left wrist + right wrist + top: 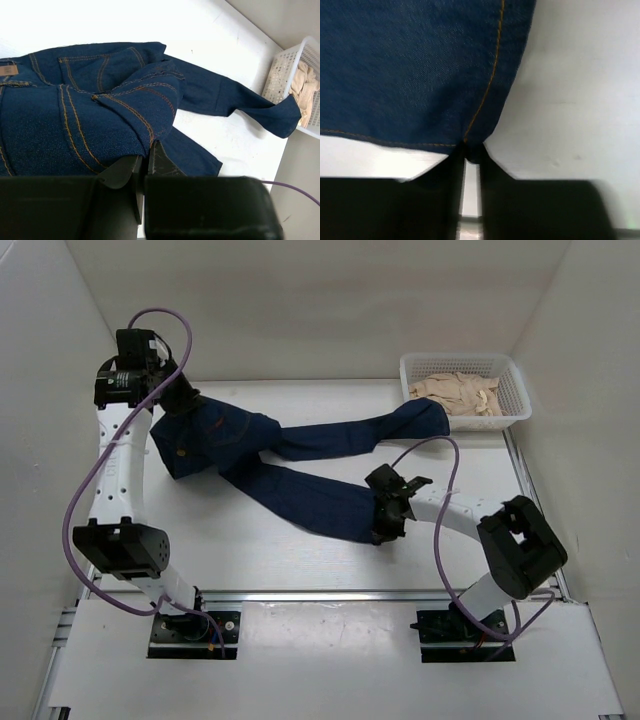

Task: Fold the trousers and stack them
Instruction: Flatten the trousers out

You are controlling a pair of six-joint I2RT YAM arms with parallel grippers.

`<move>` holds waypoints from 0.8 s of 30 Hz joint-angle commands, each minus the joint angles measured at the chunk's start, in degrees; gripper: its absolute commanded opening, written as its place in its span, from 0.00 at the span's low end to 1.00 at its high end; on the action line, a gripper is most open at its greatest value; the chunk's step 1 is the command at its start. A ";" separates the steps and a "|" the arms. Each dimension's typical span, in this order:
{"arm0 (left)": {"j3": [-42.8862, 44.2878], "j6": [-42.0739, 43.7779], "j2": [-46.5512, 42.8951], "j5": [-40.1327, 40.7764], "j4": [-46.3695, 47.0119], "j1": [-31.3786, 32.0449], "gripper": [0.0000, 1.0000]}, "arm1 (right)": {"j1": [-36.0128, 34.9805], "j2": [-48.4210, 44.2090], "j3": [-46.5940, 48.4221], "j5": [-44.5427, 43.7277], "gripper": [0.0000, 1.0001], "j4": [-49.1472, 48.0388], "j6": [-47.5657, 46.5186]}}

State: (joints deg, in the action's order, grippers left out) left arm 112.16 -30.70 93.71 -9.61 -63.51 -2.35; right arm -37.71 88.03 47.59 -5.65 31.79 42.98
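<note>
The dark navy trousers (pixel 300 475) are partly raised off the white table, waist held up at the left, two legs fanning right. My left gripper (pixel 180 400) is at the waist end, shut on a bunched fold of denim (pixel 125 105); the left wrist view shows the cloth pinched between the fingertips (pixel 146 150), and a tan patch (pixel 7 70) at the left edge. My right gripper (pixel 383 530) sits at the end of the near leg. In the right wrist view it (pixel 471 152) is shut on the hem corner of that leg (pixel 410 65).
A white mesh basket (pixel 460 358) holding beige cloth (pixel 460 392) stands at the back right; the far leg's end (pixel 425 420) reaches its near-left corner. White walls enclose the table on three sides. A metal rail (pixel 330 595) runs along the near edge.
</note>
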 commanded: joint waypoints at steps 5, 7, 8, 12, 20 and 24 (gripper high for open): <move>0.17 1.16 -5.82 -0.15 0.84 -1.96 0.10 | 3.78 -3.52 5.14 -6.65 0.00 -2.19 -4.91; 0.17 1.17 -6.96 -0.15 0.31 -2.48 0.10 | 6.50 -13.17 4.53 -6.65 0.00 0.97 -6.59; 0.17 1.17 -6.96 -0.15 0.31 -2.48 0.10 | 7.64 -16.37 4.53 -6.65 0.00 2.91 -7.64; -1.06 1.69 -10.82 2.57 -1.36 -3.80 0.10 | 13.45 -29.38 6.63 -5.61 0.00 20.71 -13.00; -11.69 1.69 -19.80 8.55 2.68 -5.91 0.10 | 17.49 -27.48 20.69 8.02 0.00 32.46 -10.90; -12.23 1.69 -14.72 11.45 3.39 -5.91 0.10 | 31.41 -19.49 22.19 9.59 0.00 29.22 -15.99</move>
State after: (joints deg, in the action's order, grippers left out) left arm 100.75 -29.54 74.81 -1.87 -64.66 -8.10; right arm -15.68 63.26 68.25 0.30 59.92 31.09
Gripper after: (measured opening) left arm 0.152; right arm 0.027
